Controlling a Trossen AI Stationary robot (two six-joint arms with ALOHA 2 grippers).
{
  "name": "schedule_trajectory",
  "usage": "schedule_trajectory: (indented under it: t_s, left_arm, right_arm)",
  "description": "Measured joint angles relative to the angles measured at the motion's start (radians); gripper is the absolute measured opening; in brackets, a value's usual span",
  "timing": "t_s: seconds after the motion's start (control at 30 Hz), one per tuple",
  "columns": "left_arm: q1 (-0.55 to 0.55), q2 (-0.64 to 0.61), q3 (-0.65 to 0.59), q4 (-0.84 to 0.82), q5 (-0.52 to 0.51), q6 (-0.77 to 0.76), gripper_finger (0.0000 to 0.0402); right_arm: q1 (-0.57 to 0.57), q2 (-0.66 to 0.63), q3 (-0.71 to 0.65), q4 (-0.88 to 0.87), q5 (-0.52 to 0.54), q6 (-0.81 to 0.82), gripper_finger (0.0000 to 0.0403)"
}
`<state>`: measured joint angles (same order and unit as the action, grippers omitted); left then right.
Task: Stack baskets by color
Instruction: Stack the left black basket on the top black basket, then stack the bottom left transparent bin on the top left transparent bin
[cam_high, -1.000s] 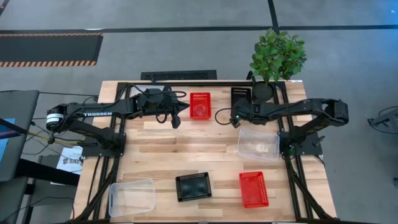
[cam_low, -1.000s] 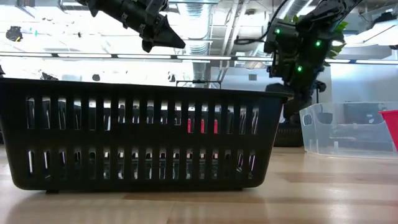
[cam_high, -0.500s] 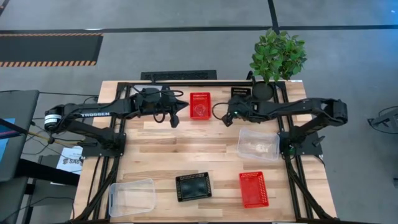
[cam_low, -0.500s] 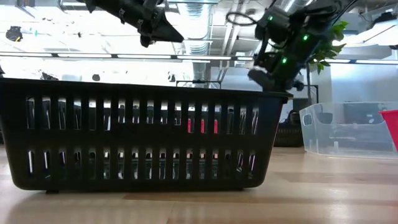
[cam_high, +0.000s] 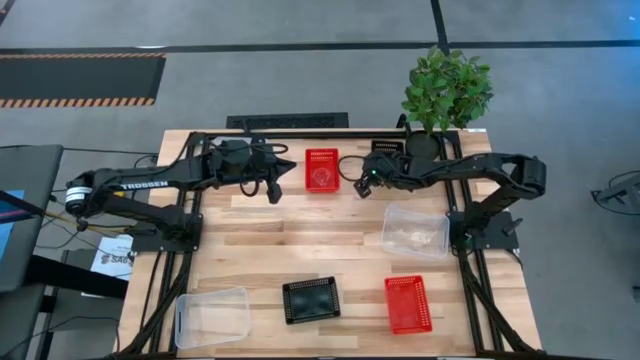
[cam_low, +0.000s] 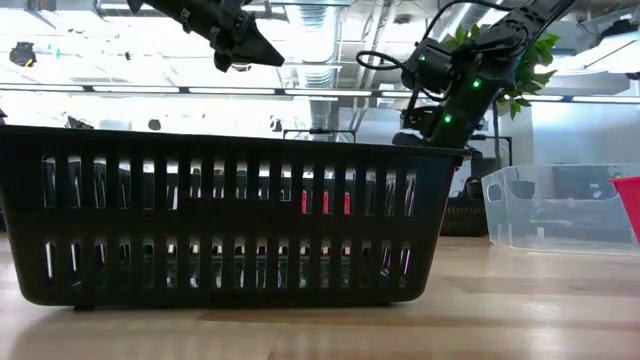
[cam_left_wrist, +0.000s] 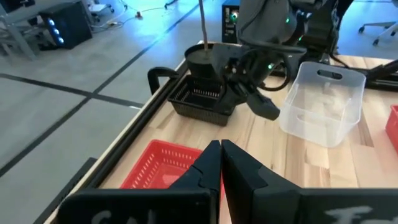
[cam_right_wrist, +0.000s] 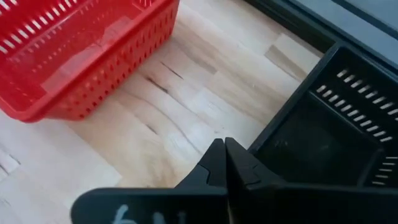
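The right gripper, fingers pressed together and empty, hangs between the far red mesh plastic basket and the black mesh plastic basket, probably nearer the black; the left gripper, also closed, flanks the red one.

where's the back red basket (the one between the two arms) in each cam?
High: red basket at the table's back edge, center, between both tools.
Low: only red slivers seen through the near black basket's slots.
Left wrist: bottom, behind the shut left tool.
Right wrist: upper left.
Shared landmark: back black basket under the plant.
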<state>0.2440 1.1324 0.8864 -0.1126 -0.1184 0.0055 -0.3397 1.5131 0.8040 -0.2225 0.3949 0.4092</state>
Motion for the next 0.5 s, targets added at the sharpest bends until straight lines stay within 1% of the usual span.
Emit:
schedule_trajectory:
  t_s: [0.13, 0.27, 0.4, 0.5]
  left_arm:
    - [0.000, 0.011, 0.000, 0.001, -0.002, 0.000, 0.0000]
    - [0.000, 0.015, 0.000, 0.016, -0.002, 0.006, 0.0000]
    - [0.000, 0.015, 0.000, 0.032, -0.002, 0.014, 0.0000]
    - [0.000, 0.015, 0.000, 0.029, -0.002, 0.016, 0.0000]
  right_arm:
    - [0.014, 0.000, 0.000, -0.002, -0.004, -0.013, 0.0003]
    - [0.032, -0.030, 0.000, -0.007, 0.043, 0.002, 0.0005]
    - [0.013, -0.073, 0.000, -0.027, 0.057, 0.055, 0.0003]
    - [-0.006, -0.077, 0.000, -0.042, 0.060, 0.070, 0.0016]
